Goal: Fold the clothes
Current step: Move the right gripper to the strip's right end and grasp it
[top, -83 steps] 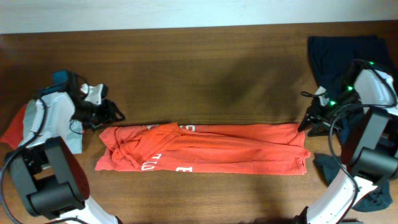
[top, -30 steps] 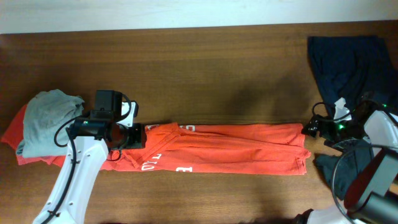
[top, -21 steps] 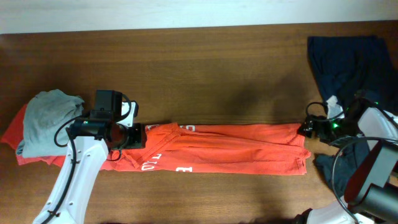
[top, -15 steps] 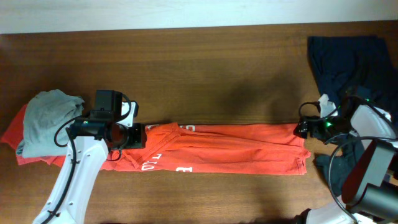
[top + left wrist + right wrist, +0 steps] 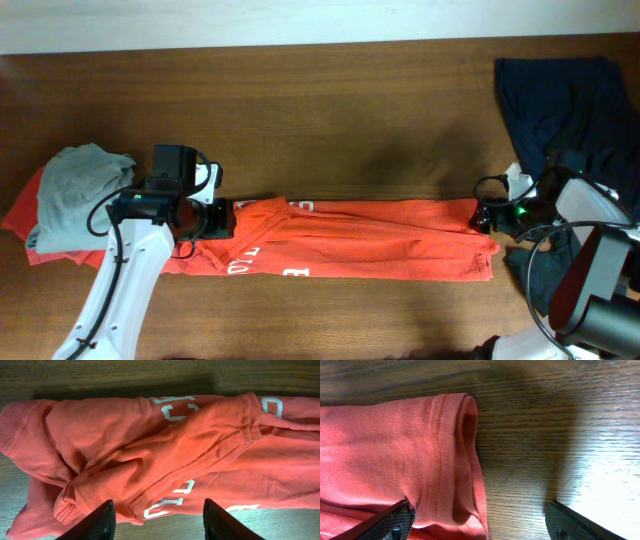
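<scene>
The shirt (image 5: 340, 250) lies folded into a long strip across the middle of the table (image 5: 350, 110), lettering showing near its left end. The left gripper (image 5: 159, 510) hangs over that bunched left end with its fingers apart and nothing pinched. The right gripper (image 5: 480, 517) sits at the far right corner, fingers spread wide to either side of the rolled hem (image 5: 465, 460), not yet closed on it. The likely next step is for the right gripper alone to briefly pinch and adjust the right end, and the risks lie in the grips. On the right, the hem is a thick roll. A bite that catches only its top layer would let the lower layers drop and open the fold. On the left, the loose sleeve (image 5: 200, 445) lies heaped over the body, so a shallow pinch may lift the sleeve alone and drag the strip crooked. Uneven lifting would skew the edges.
</scene>
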Motion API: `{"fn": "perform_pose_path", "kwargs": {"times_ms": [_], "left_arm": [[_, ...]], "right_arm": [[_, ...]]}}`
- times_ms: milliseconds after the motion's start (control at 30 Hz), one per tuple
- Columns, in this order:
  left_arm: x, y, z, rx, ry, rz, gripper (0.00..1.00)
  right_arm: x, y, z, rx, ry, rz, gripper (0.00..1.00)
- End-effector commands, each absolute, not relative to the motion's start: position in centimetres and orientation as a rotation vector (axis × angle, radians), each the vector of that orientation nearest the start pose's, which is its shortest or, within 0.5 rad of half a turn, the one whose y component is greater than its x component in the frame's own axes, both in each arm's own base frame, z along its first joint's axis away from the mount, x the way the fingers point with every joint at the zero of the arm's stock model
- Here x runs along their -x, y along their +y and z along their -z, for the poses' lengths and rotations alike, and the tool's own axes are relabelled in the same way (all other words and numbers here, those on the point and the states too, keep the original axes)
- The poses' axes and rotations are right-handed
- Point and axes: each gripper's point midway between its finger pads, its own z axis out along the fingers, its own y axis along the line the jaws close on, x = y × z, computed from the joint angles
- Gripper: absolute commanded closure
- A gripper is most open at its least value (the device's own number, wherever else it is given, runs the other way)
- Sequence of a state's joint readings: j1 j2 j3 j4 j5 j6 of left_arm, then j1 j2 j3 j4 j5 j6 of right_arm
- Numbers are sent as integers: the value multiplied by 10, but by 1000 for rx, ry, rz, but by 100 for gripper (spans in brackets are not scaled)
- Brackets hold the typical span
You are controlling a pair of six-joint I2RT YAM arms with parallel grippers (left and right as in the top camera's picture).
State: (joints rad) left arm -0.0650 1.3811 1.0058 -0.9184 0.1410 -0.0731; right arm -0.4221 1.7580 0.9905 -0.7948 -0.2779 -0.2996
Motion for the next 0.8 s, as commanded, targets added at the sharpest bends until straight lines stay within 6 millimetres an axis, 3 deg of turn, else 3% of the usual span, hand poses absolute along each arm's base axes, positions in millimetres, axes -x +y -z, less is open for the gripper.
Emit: {"fn": "perform_pose_path", "kwargs": {"times_ms": [0, 233, 400, 467, 567, 767], "left_arm": [[-285, -41, -105, 3, 2862, 225, 44], [-285, -41, -105, 3, 2862, 224, 44], [-285, -40, -105, 3, 2862, 220, 44], [-285, -40, -105, 3, 2862, 220, 44], [-285, -40, -105, 3, 2862, 220, 44], [-285, -40, -105, 3, 2863, 220, 44]], "right_arm": [[-273, -51, 4, -113, 3044, -473, 10], [-275, -30, 5, 4, 3065, -469, 16], [-274, -30, 8, 3, 3075, -476, 44], [-274, -30, 9, 2, 3077, -477, 62], [-274, -30, 9, 2, 3077, -477, 70], [-275, -30, 9, -4, 3075, -475, 96]]}}
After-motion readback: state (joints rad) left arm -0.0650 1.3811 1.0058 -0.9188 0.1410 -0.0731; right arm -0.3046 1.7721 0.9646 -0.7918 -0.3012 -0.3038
